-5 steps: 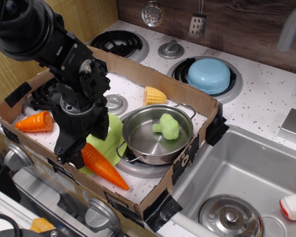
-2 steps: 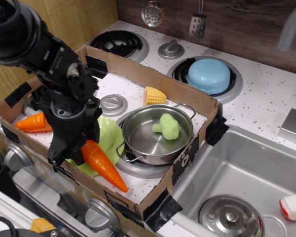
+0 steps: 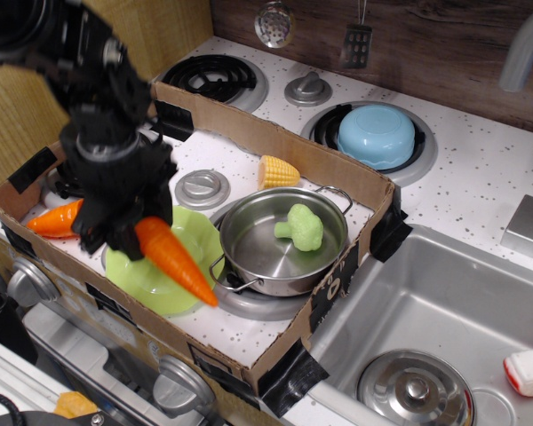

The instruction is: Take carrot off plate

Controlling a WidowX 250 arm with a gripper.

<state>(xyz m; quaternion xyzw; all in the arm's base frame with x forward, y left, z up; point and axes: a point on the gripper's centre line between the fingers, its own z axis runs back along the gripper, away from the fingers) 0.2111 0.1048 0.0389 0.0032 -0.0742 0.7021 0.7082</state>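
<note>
My gripper (image 3: 131,232) is shut on the stem end of the long orange carrot (image 3: 173,260) and holds it lifted and tilted, tip pointing down to the right over the plate's right edge. The lime-green scalloped plate (image 3: 151,275) lies on the white stove top inside the cardboard box, under the carrot. The carrot's green stem is hidden by my fingers.
A short stubby orange carrot piece (image 3: 51,219) lies at the left. A steel pot (image 3: 280,244) with a green broccoli (image 3: 302,226) stands right of the plate. A corn piece (image 3: 278,170) lies behind it. A light blue bowl (image 3: 376,136) sits on the back burner. Cardboard box walls (image 3: 275,142) surround the area; a sink (image 3: 444,328) is at right.
My gripper has risen and moved back with the carrot in it. The carrot has lifted off the plate, and more of the plate shows now.
</note>
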